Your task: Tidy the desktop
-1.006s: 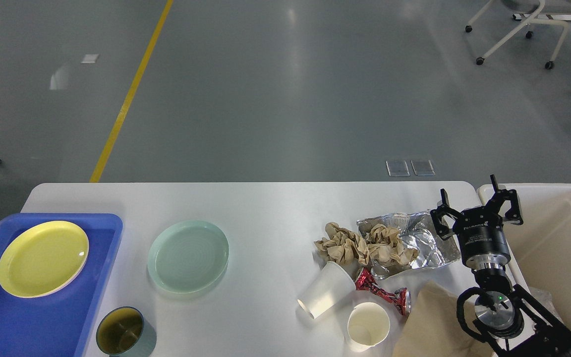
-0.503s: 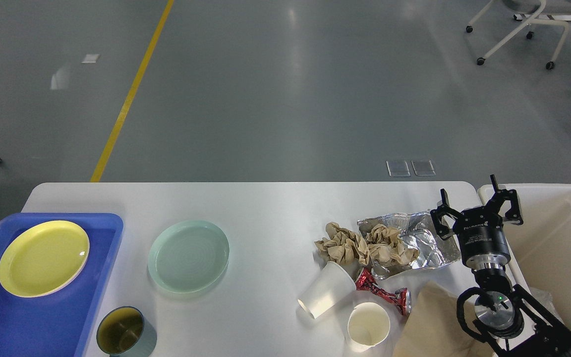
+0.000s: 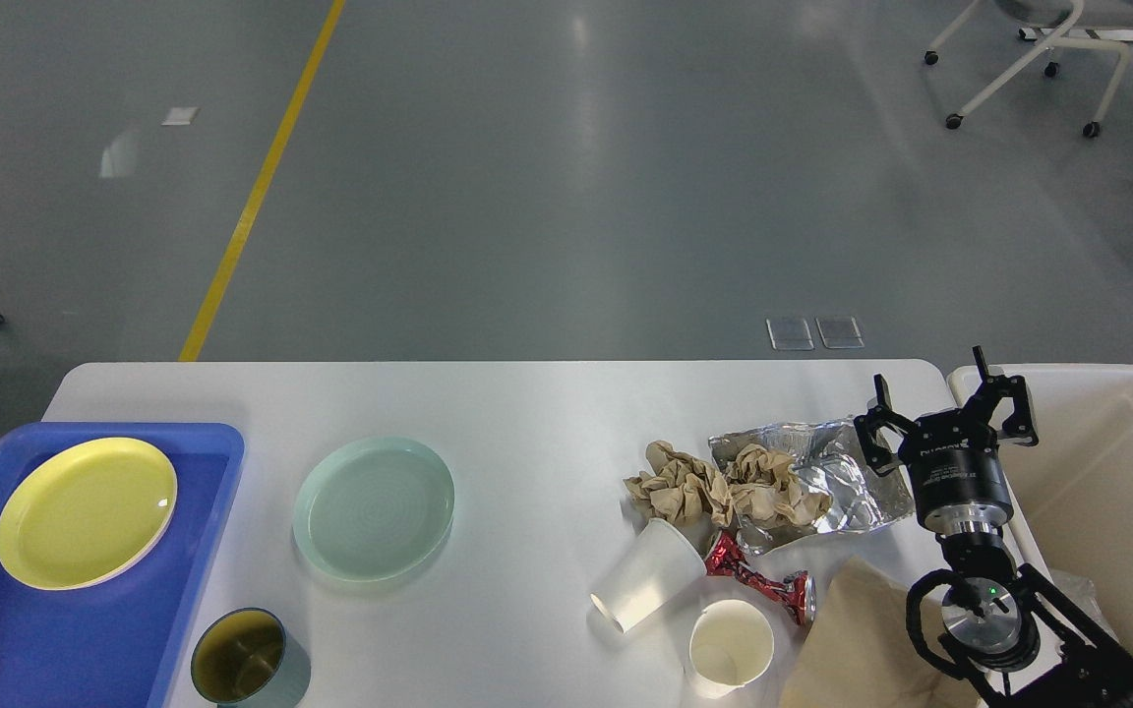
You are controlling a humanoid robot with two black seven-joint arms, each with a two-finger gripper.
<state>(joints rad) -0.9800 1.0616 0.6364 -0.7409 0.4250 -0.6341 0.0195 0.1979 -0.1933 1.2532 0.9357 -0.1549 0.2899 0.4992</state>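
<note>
Far left, blue tray (image 3: 85,639) holding yellow plate (image 3: 86,512); on white desktop (image 3: 527,413), filling the lower view, mint plate (image 3: 373,507) and dark-lined cup (image 3: 248,657) at near edge; right of centre, crumpled brown paper (image 3: 714,487), foil wrapper (image 3: 842,482), tipped paper cup (image 3: 647,574), upright paper cup (image 3: 731,647), red wrapper (image 3: 763,582); right gripper (image 3: 948,405) raised, jaws spread wide, empty; cream bin (image 3: 1117,472) beside; left gripper unseen.

Lab or industrial test hall: wide grey glossy floor (image 3: 566,177) with yellow lane line (image 3: 257,187) upper left, floor outlet plates (image 3: 814,332), rolling chair base (image 3: 1029,59) upper right, white table (image 3: 527,413) staged below.
</note>
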